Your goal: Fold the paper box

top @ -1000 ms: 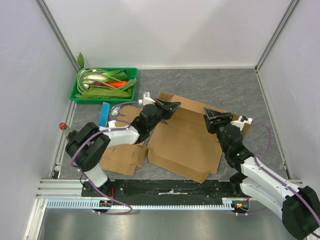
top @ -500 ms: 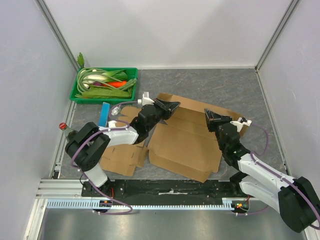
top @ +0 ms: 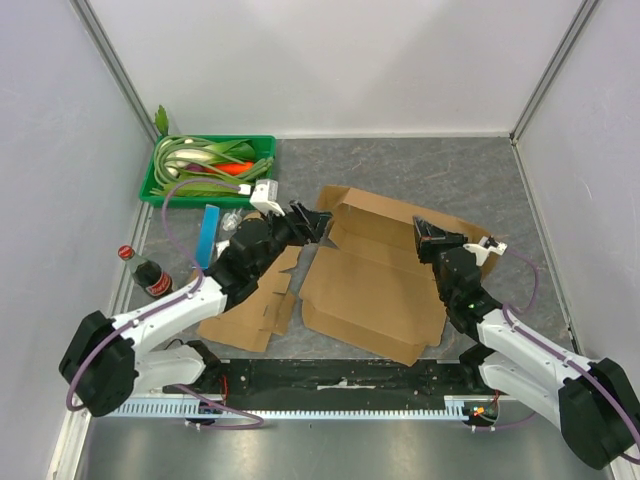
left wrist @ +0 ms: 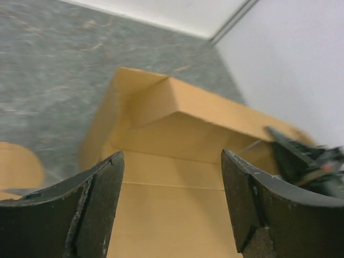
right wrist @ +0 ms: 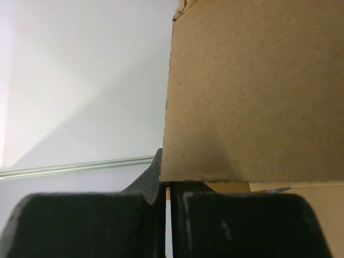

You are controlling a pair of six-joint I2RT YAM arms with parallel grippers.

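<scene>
Pinching paper box (top: 365, 290) edge w/ right tool (top: 421, 231), left tool (top: 316, 222) spread, floor (top: 420, 170) beyond.

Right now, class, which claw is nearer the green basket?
Left. The left claw hovers at the cardboard box's left flap, near the green basket; the right claw is across the box, farther off.

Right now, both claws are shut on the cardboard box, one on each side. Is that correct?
Not quite. Only the right claw is shut on the cardboard box. The left claw is at the other side but stands open, gripping nothing, as the left wrist view shows.
</scene>
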